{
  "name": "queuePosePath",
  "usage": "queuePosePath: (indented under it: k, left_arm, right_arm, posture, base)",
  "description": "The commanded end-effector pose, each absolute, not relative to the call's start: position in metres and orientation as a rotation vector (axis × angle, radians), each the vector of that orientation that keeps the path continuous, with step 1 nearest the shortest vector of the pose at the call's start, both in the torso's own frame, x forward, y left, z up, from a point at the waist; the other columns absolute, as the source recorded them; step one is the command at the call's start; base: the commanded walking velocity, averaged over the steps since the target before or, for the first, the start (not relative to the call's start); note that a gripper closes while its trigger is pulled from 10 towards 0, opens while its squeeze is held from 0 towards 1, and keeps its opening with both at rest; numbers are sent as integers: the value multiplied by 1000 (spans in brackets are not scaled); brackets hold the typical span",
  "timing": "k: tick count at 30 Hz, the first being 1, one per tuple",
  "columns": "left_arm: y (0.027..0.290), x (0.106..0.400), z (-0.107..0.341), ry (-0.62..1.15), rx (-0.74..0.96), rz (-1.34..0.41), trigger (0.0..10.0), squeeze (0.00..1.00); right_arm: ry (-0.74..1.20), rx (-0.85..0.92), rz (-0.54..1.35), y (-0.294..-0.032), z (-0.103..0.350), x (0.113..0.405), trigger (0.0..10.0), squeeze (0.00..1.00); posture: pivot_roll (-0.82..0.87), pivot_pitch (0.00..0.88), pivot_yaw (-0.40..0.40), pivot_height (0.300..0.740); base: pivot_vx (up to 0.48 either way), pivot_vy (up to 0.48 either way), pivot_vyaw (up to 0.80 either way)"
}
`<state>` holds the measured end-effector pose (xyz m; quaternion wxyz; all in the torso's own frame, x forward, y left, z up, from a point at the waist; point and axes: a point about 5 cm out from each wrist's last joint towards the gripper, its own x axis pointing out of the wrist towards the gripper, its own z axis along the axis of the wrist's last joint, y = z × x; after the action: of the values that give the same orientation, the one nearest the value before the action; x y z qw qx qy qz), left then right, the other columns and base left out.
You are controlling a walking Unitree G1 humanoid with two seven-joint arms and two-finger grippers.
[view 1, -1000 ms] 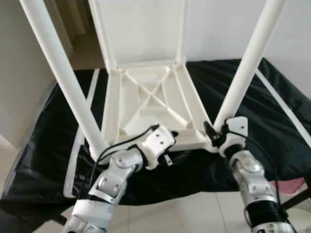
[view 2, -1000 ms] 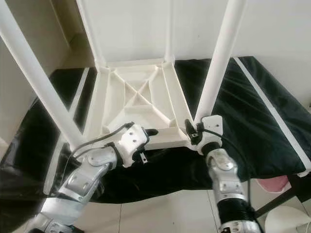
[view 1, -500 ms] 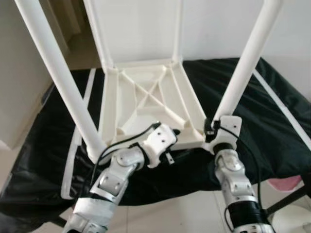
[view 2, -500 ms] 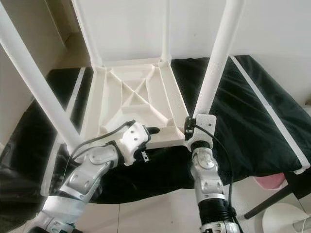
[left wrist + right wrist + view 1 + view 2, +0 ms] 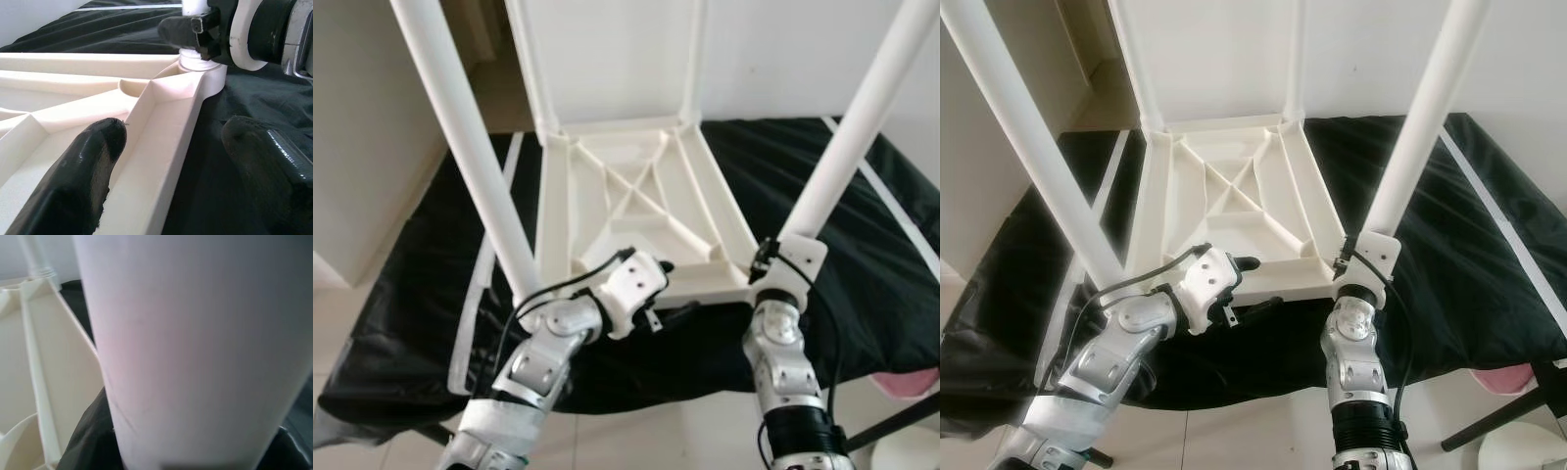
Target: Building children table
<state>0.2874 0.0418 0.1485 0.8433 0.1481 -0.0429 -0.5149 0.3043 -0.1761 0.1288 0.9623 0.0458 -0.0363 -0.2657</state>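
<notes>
A white plastic children's table top (image 5: 636,211) lies upside down on a black cloth, its legs pointing up. My right gripper (image 5: 769,264) is at the base of the near right leg (image 5: 852,137), shut on it where it joins the corner socket. That leg (image 5: 195,347) stands very close in the right wrist view. My left gripper (image 5: 671,289) is at the top's near edge, open. One of its fingers (image 5: 88,161) rests inside the rim (image 5: 166,127) and the other sits outside over the cloth. The near left leg (image 5: 470,147) rises beside my left arm.
The black cloth (image 5: 862,274) covers a low surface that drops off just before my arms. Pale tiled floor (image 5: 646,441) lies below, with a pink object (image 5: 911,382) and a white tub (image 5: 1518,450) at the lower right. A white wall stands behind the two far legs (image 5: 693,59).
The camera has shifted, so the table sits further right in the picture. My right forearm has swung in under the leg's base and stands more upright. The left gripper keeps its place.
</notes>
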Motion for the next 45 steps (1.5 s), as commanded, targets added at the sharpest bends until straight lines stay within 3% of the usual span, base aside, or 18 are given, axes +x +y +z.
queuePosePath:
  k: [1,14,15,16,17,23,29,30,32,33,40,43,45]
  left_arm:
    - [41,285,144,-73,312,-1095,10000,0]
    - [39,282,143,-73,306,-1105,10000,0]
    - [39,282,143,-72,305,-1105,10000,0]
    - [38,282,143,-72,305,-1105,10000,0]
    - [38,282,143,-73,305,-1105,10000,0]
    - [38,282,145,-80,303,-1103,10000,0]
    - [37,282,145,-83,301,-1107,10000,0]
    - [36,282,145,-84,301,-1109,10000,0]
    - [35,282,146,-85,300,-1111,10000,0]
    - [35,282,146,-86,299,-1114,10000,0]
    - [31,285,150,-100,302,-1128,10000,0]
    - [31,285,150,-103,303,-1130,10000,0]
    - [30,283,150,-98,308,-1144,10000,0]
  right_arm:
    - [32,139,-631,-187,107,295,10000,0]
    - [36,131,-590,-180,107,295,10000,0]
    - [28,132,-565,-178,108,295,10000,769]
    - [23,134,-550,-177,109,296,10000,769]
    - [10,126,-526,-175,111,296,10000,1000]
    - [-119,117,-391,-174,124,287,10000,1000]
    - [-121,98,-327,-186,119,277,10000,1000]
    - [-125,92,-294,-188,120,276,10000,306]
    - [-132,80,-266,-190,121,275,10000,306]
    - [-143,80,-228,-193,123,275,10000,0]
    - [-198,12,52,-204,140,284,10000,0]
    - [-196,-2,91,-204,141,285,10000,0]
    - [-157,-62,253,-203,142,290,10000,0]
  posture:
    - [-87,19,48,740]
    - [-95,19,44,740]
    - [-94,18,43,740]
    - [-94,18,43,740]
    - [-91,15,40,740]
    - [-93,12,36,740]
    - [-100,12,37,740]
    - [-105,14,38,740]
    - [-108,13,40,740]
    - [-110,12,41,740]
    - [-118,0,47,740]
    - [-118,0,47,740]
    - [-112,0,47,740]
  base:
    - [0,0,0]
    - [0,0,0]
    - [0,0,0]
    - [0,0,0]
    - [0,0,0]
    - [0,0,0]
    - [0,0,0]
    - [0,0,0]
    - [0,0,0]
    - [0,0,0]
    - [0,0,0]
    - [0,0,0]
    - [0,0,0]
